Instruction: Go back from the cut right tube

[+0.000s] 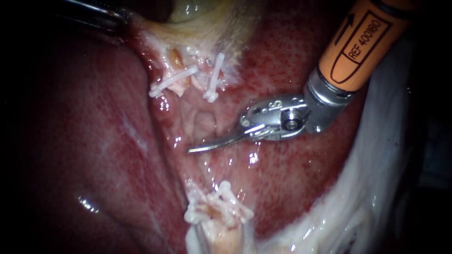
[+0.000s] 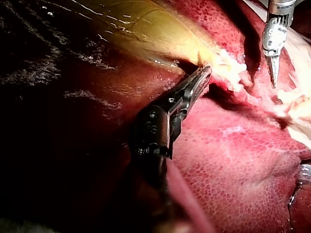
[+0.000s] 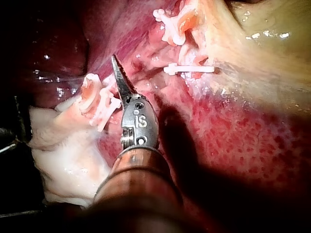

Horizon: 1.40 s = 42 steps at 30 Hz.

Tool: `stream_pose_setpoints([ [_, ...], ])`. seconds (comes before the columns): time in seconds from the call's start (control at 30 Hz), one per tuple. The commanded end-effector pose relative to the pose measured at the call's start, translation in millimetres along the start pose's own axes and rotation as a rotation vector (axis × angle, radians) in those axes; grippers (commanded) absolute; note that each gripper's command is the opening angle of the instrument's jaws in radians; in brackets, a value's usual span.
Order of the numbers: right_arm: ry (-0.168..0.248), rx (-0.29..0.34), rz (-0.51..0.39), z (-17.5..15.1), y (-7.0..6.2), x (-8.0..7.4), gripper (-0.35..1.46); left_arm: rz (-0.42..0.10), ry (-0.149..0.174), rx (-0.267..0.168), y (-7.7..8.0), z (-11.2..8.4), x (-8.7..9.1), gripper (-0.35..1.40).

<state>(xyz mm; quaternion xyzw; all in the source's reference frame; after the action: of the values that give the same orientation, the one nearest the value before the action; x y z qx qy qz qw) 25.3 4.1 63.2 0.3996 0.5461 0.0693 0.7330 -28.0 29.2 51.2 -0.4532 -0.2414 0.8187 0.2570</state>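
Two instruments are in view. The right instrument (image 1: 190,149) enters from the upper right, with an orange sleeve (image 1: 360,44) behind a metal wrist (image 1: 287,120). Its end effector is a pair of curved blades pressed together into one slim point, holding nothing. The point hangs over the wet bed of the liver (image 1: 292,178), in the gap between the cut ends and touching neither.

The cut right tube (image 1: 207,70) shows as a short upper stump ahead of the blade point and off to one side, near it but apart. A white clip (image 1: 214,77) crosses this stump. A second white clip (image 1: 172,81) sits just beside it on the neighbouring stump. On the opposite side of the blades lies a lower stump (image 1: 221,233) carrying a cluster of white clips (image 1: 219,204). Which tube this stump belongs to cannot be told. In the right wrist view the cluster lies just beside the blades; contact cannot be judged.

The left instrument (image 2: 206,74) is well apart from the right instrument. Its end effector is pinched on pale tissue at the edge of the yellow gallbladder (image 2: 146,24). In the endoscope view only its dark shaft shows, at the far side of the upper stumps from the blades.
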Motion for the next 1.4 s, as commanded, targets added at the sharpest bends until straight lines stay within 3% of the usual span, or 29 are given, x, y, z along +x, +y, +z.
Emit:
stream_pose_setpoints([
  [0.03,0.000,0.000,0.000,0.0,0.0,0.1,0.05,0.000,0.000,0.000,0.0,0.0,0.0,-0.35],
  [0.1,0.003,-0.001,0.001,0.2,0.1,0.1,0.98,0.000,0.000,0.000,0.0,0.0,0.0,-0.35],
  [0.13,0.012,-0.007,0.000,0.2,0.2,0.2,1.18,0.000,0.000,0.000,0.0,0.0,0.0,-0.35],
  [0.2,0.034,-0.009,0.000,0.4,0.3,0.3,1.36,0.000,0.000,0.000,0.0,0.0,0.0,-0.35],
  [0.47,0.037,-0.018,0.016,0.2,-0.2,0.1,1.45,0.000,0.000,0.000,0.0,0.0,0.0,-0.35],
  [0.6,0.042,-0.127,0.018,-1.3,-1.1,-0.6,1.45,0.000,0.000,0.000,0.0,-0.1,-0.1,-0.35],
  [0.67,0.022,-0.213,-0.006,-2.3,-1.8,-1.2,1.45,0.000,0.000,-0.001,0.0,-0.1,-0.1,-0.35],
  [0.7,0.007,-0.249,-0.020,-2.7,-2.1,-1.4,1.45,0.000,0.000,-0.001,0.0,-0.1,-0.1,-0.35],
  [0.83,-0.132,-0.388,-0.094,-4.6,-3.4,-2.4,1.45,0.000,0.000,-0.001,-0.1,-0.1,-0.1,-0.35],
  [0.93,-0.249,-0.449,-0.122,-6.4,-4.8,-3.3,1.45,0.000,0.000,-0.001,-0.1,-0.1,-0.1,-0.35],
  [1.03,-0.323,-0.488,-0.139,-8.0,-6.0,-4.1,1.45,0.000,0.000,-0.001,-0.1,-0.1,-0.2,-0.35],
  [1.2,-0.377,-0.550,-0.160,-10.3,-7.2,-4.1,1.45,0.000,0.000,0.002,-0.1,-0.1,-0.1,-0.35],
  [1.4,-0.395,-0.564,-0.141,-11.9,-7.9,-2.8,1.45,0.000,0.001,0.004,-0.1,0.0,-0.2,-0.35],
])
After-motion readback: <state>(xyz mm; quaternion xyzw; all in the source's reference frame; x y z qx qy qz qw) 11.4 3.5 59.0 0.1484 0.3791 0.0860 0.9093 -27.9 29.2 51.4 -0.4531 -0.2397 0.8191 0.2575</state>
